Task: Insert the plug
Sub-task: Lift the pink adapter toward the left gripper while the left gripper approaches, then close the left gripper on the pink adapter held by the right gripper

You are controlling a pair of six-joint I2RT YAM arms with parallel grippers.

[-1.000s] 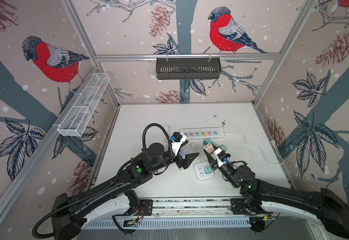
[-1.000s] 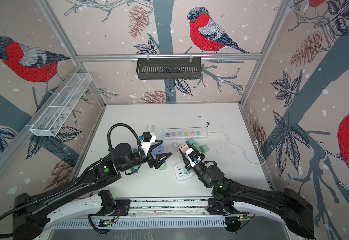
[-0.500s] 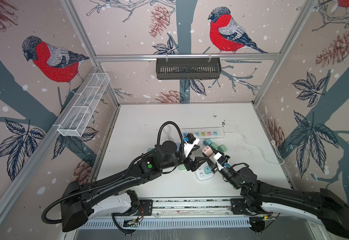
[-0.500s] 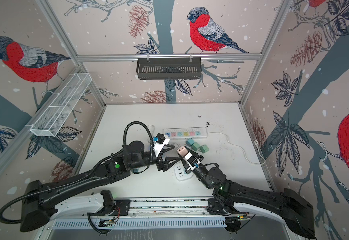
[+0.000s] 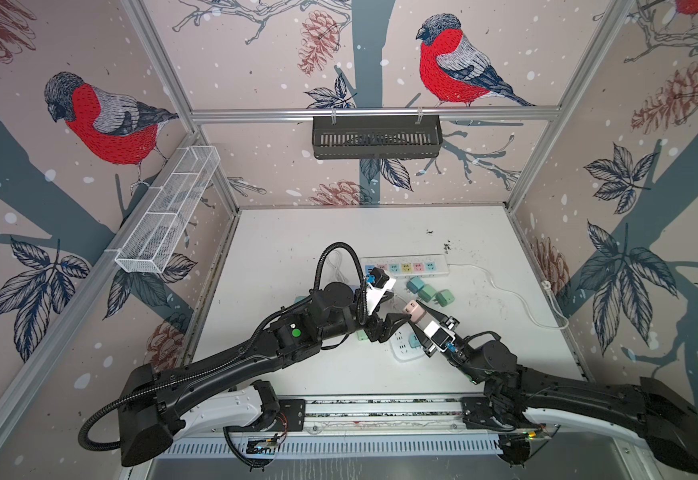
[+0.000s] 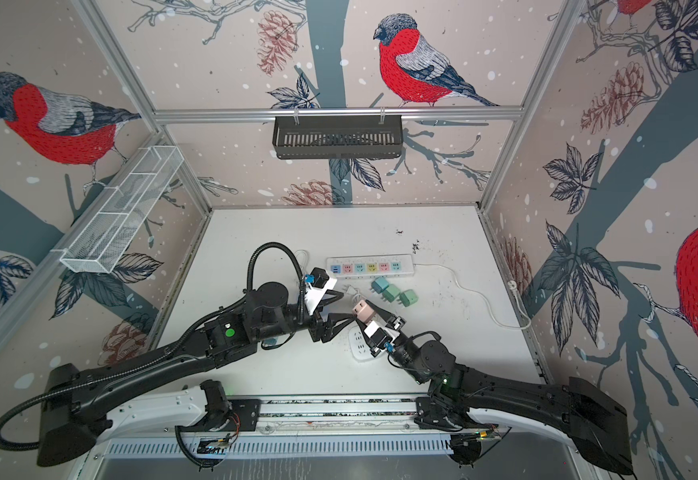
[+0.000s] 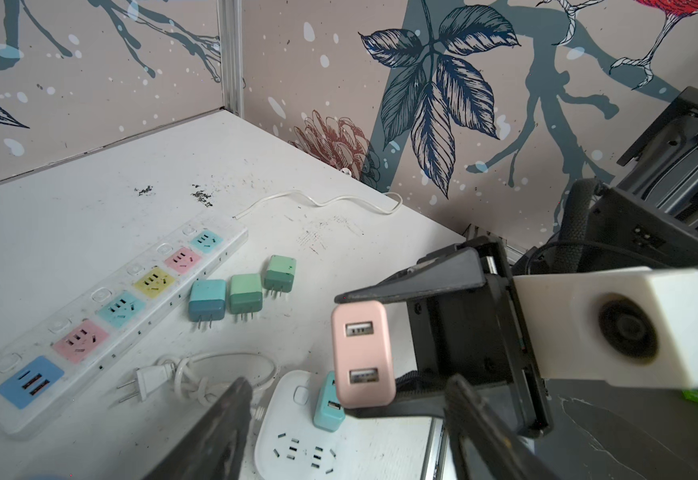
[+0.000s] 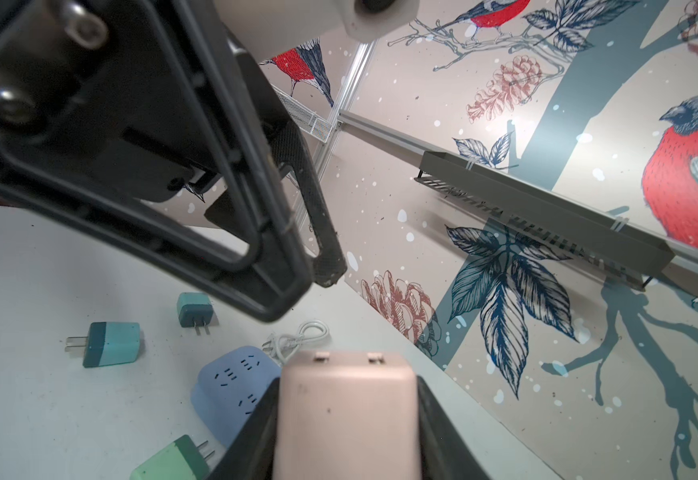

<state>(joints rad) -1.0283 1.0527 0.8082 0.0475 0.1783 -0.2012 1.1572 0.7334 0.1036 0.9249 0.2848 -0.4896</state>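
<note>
Right gripper (image 7: 349,353) clamps pink plug (image 7: 363,353) | white socket (image 7: 293,440) holds teal plug (image 7: 328,409)

I see bare table (image 5: 297,241) beyond the power strip (image 5: 405,268); three green plugs (image 5: 427,293) crowd its near side.

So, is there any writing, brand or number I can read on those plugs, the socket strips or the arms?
None can be read.
pink plug: two bare USB slots, no print.
long socket strip: coloured panels, no legible marks.
green dot on the left arm: plain sticker, no letters.
</note>
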